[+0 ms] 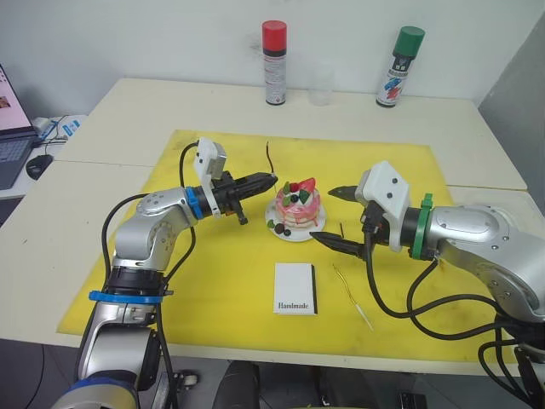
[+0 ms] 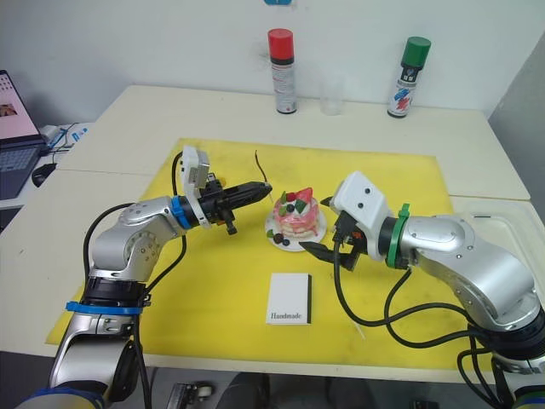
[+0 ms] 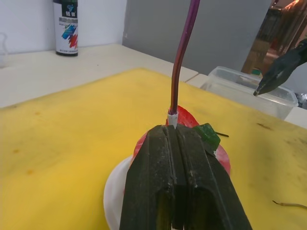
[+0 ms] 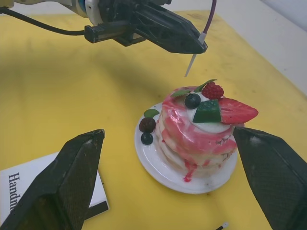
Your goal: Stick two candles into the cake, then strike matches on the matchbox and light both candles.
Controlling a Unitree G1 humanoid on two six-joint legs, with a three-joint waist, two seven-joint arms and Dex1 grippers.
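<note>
The pink-and-white cake point(image 1: 297, 204) sits on its small white plate point(image 1: 281, 232) in the middle of the yellow mat point(image 1: 213, 290). My left gripper point(image 1: 271, 180) is shut on a thin, dark, wavy candle point(image 1: 268, 158), which stands upright from its tips. The candle's white lower end point(image 4: 192, 64) hangs just above and left of the cake, apart from it. My right gripper point(image 1: 324, 216) is open wide just right of the cake, with nothing between its fingers point(image 4: 57, 182). A second candle point(image 1: 352, 296) lies on the mat, front right. The matchbox point(image 1: 295, 288) lies in front of the cake. A short dark match point(image 1: 341, 230) lies by my right gripper.
A red-capped spray can point(image 1: 274, 62), a clear cup point(image 1: 321, 85) and a green-capped spray can point(image 1: 400, 66) stand along the table's far edge. A laptop point(image 1: 13, 128) sits far left. A clear plastic tub point(image 2: 511, 230) stands at the right.
</note>
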